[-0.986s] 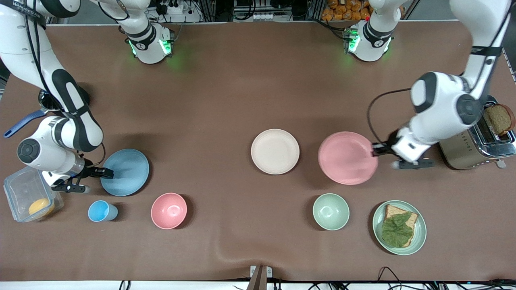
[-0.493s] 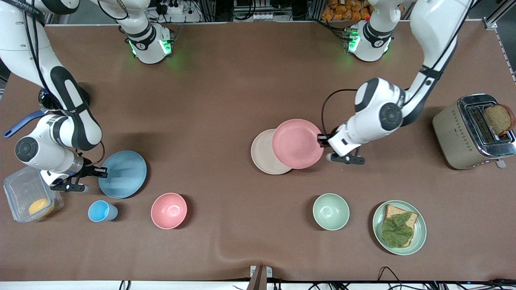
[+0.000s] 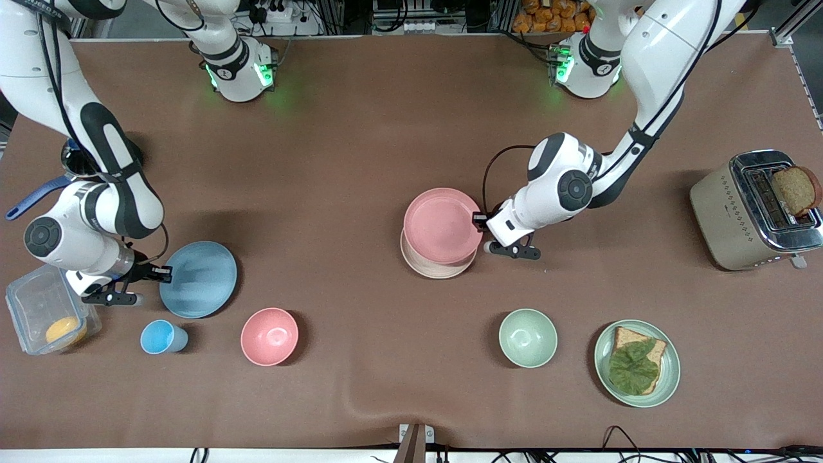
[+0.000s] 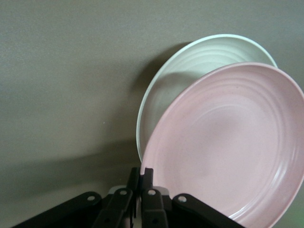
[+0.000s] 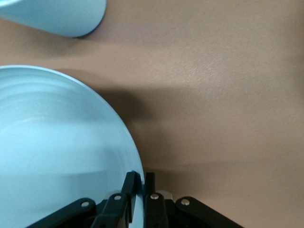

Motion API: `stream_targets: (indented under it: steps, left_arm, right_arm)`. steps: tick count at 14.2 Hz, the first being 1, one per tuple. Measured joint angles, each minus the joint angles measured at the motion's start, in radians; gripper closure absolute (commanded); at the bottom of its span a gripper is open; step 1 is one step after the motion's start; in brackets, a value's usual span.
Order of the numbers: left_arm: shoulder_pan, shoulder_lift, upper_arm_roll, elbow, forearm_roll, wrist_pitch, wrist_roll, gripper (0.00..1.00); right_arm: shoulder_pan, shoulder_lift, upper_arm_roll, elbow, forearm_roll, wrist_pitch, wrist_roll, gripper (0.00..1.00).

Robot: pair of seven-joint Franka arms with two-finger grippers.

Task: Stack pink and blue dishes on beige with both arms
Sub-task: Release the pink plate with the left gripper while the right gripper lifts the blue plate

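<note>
Front view: pink plate (image 3: 442, 224) tilted (perhaps) over beige (image 3: 437, 267).

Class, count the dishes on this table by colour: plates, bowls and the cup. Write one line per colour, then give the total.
Pink: 2, pink plate, pink bowl
Blue: 2, blue plate, blue cup
Beige: 1, beige plate
Green: 2, green bowl, green plate
Total: 7

Both arms: glossy white jointed shells, black bands at the elbows, round grey joint caps. Bases lit green. Thin black cable loops run along each forearm to the wrist. Left gripper (image 3: 479, 222) and right gripper (image 3: 166, 272) black, slim two-finger type (silver screws on finger mounts).
</note>
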Motion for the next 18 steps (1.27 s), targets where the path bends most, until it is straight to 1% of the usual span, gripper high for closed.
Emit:
stream_targets:
  steps: [6,10,11,12,13,14,18]
  left_arm:
    - [0.0,0.046,0.004,0.029,0.007,0.018,0.001,1.0]
    - [-0.001,0.085,0.004,0.065,0.036,0.019,0.001,1.0]
    - [-0.001,0.092,0.004,0.074,0.037,0.02,0.001,0.97]
    - [-0.001,0.098,0.004,0.083,0.037,0.02,0.001,0.81]
    - [-0.001,0.101,0.004,0.09,0.037,0.02,0.002,0.24]
    - [-0.002,0.102,0.004,0.095,0.038,0.021,0.002,0.0]
    - [-0.001,0.102,0.004,0.134,0.038,0.022,0.002,0.0]
  right_arm:
    - [0.002,-0.12,0.039,0.0,0.017,-0.197,0.005,1.0]
    - [0.022,-0.158,0.05,0.015,0.07,-0.306,0.033,1.0]
    - [0.033,-0.165,0.051,0.023,0.075,-0.331,0.056,1.0]
    - [0.047,-0.171,0.052,0.036,0.081,-0.36,0.084,1.0]
    - [0.06,-0.177,0.053,0.045,0.088,-0.379,0.107,1.0]
    - [0.073,-0.185,0.053,0.051,0.097,-0.395,0.129,1.0]
    - [0.127,-0.209,0.055,0.074,0.163,-0.464,0.229,1.0]
